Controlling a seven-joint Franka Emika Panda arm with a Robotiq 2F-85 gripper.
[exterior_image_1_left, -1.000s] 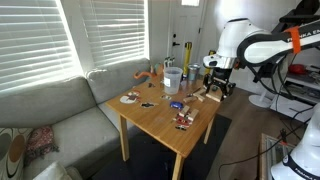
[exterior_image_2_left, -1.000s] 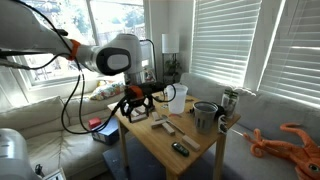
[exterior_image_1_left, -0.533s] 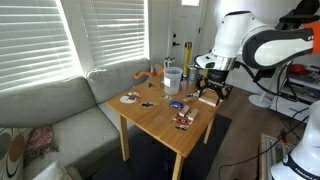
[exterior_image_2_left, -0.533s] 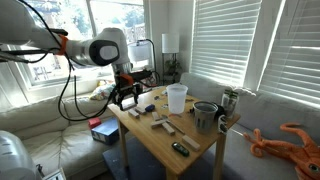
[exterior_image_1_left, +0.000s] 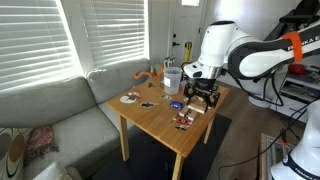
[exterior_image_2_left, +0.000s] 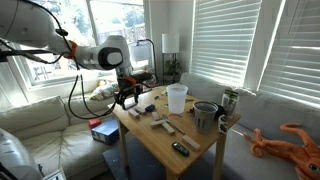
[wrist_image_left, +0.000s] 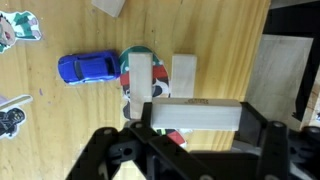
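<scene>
My gripper (wrist_image_left: 195, 118) is shut on a pale wooden block (wrist_image_left: 195, 115), held crosswise between the fingers above the wooden table (wrist_image_left: 60, 120). Right below it two more pale blocks (wrist_image_left: 141, 78) (wrist_image_left: 184, 76) lie side by side, one over a round green and red disc (wrist_image_left: 137, 54). A blue toy car (wrist_image_left: 86, 67) lies next to them. In both exterior views the gripper (exterior_image_1_left: 201, 96) (exterior_image_2_left: 128, 97) hovers low over one end of the table.
A clear plastic cup (exterior_image_1_left: 172, 79) (exterior_image_2_left: 177, 98), a dark metal pot (exterior_image_2_left: 205, 115) and small stickers and toys (exterior_image_1_left: 183, 120) are spread on the table. An orange octopus toy (exterior_image_2_left: 291, 140) lies on the grey sofa (exterior_image_1_left: 60, 110). Window blinds stand behind.
The arm has shifted a short way level over the table's end, carrying the block, and now hangs above the blocks and the toy car.
</scene>
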